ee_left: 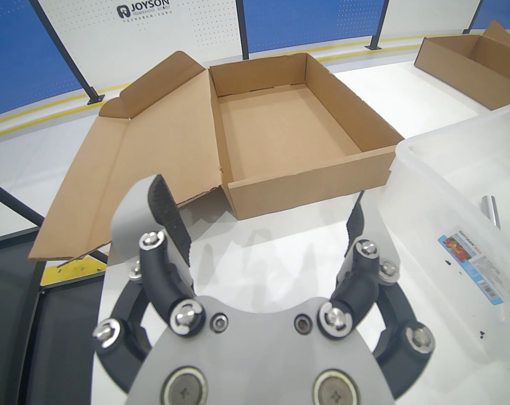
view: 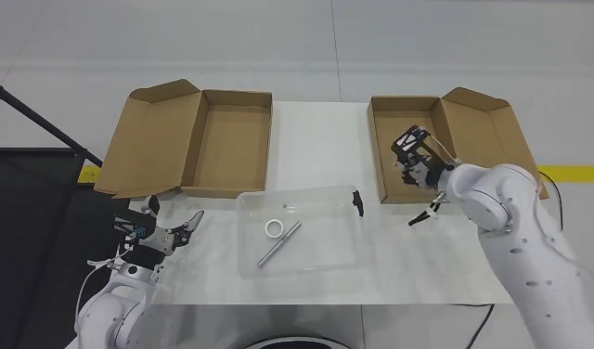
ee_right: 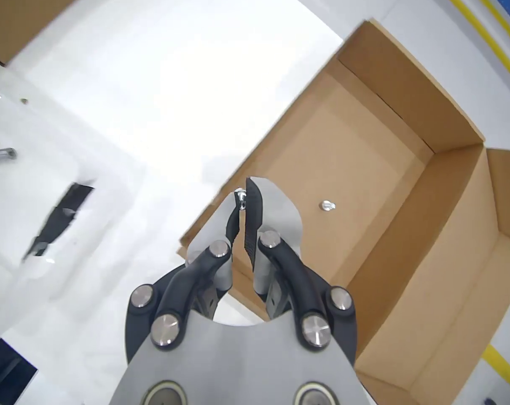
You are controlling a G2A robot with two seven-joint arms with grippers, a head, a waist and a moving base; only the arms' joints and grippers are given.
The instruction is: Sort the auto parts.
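You are looking at a white table (view: 316, 145). Directly on it stand the left cardboard box (view: 227, 145) and the right cardboard box (view: 397, 126) (both open, flaps spread outward), well apart at the far side. A clear plastic bin (view: 325, 252) sits nearer, between them.

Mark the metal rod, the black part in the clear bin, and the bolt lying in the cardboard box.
metal rod (view: 279, 245), top view, middle of shaft.
black part (view: 357, 201), top view, its middle.
bolt (ee_right: 326, 205), right wrist view, its head.
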